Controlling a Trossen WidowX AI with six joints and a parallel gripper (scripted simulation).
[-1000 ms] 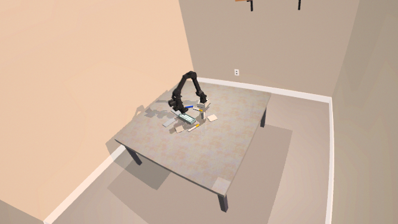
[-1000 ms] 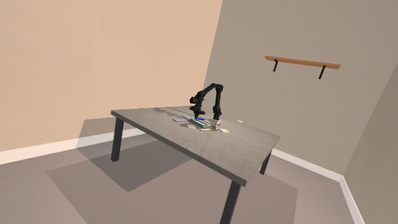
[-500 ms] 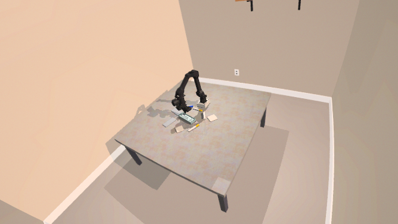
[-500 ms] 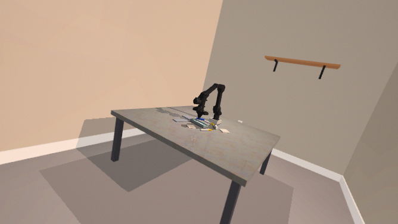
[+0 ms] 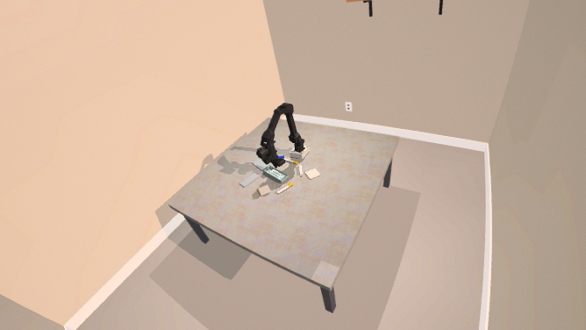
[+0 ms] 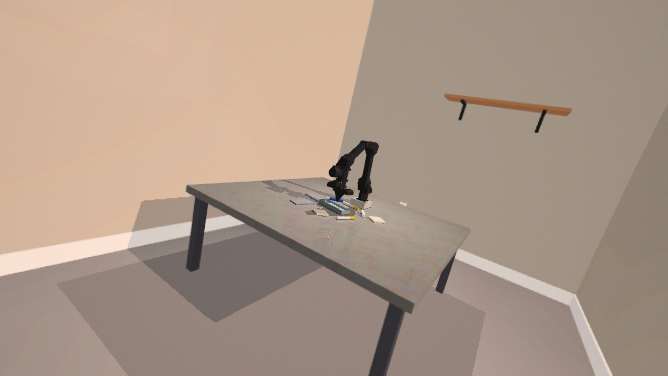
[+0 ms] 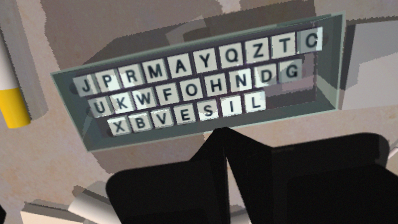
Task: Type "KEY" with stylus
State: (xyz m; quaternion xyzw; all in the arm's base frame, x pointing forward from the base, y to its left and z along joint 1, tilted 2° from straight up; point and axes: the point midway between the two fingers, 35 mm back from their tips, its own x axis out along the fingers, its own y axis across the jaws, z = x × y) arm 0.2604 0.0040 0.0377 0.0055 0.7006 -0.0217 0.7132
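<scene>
the lower part of the wrist view is filled by the black gripper (image 7: 225, 132), so the near rim of the keyboard (image 7: 200, 85) is partly covered there. a white rod (image 7: 92, 207) below the keyboard's left end is half hidden behind the fingers and cut by the frame edge. a white stick with a yellow band (image 7: 12, 100) left of the keyboard is cut off too. in the top view the pen-like things around the keyboard are too small to be told apart surely; a stylus (image 5: 287, 160) with a blue end is seen just behind the keyboard, beside the gripper and not between its fingers. the fingers are pressed together with nothing seen held. their tips are poised at the keyboard's near rim, below the s and i keys; contact cannot be told.
</scene>
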